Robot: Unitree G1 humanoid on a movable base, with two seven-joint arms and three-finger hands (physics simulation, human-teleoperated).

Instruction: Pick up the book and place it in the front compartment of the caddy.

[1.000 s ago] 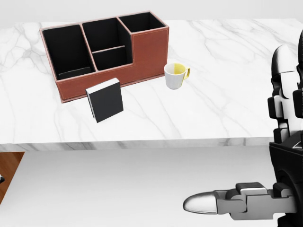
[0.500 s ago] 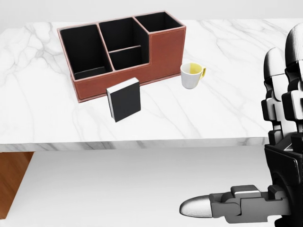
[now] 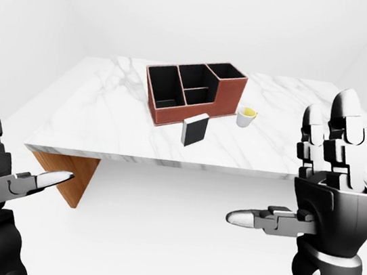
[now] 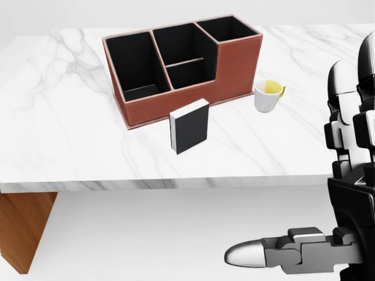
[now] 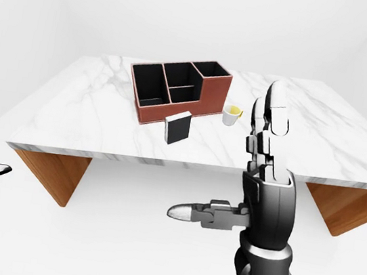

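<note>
A black book [image 4: 190, 126] with white page edges stands upright on the white marble table [image 4: 70, 134], just below the caddy in the head view. The red-brown caddy [image 4: 234, 67] has several black-lined compartments, open at the top. My right hand [image 3: 304, 182] is open, fingers pointing up and thumb pointing left, held well short of the table's near edge. My left hand [image 3: 21, 152] is open too, at the left-eye view's left edge, away from the table. Neither hand touches anything.
A white mug [image 4: 268, 95] with a yellow inside stands to the right of the caddy. The table's near edge [image 4: 146, 184] runs across the head view. Brown wooden supports [image 4: 23, 228] stand under the table's ends. White floor lies below.
The whole picture has shifted to the right and the table looks slightly nearer, so the camera has moved. But my right hand has stayed in almost the same place in the view. The book, caddy and mug have not moved on the table.
</note>
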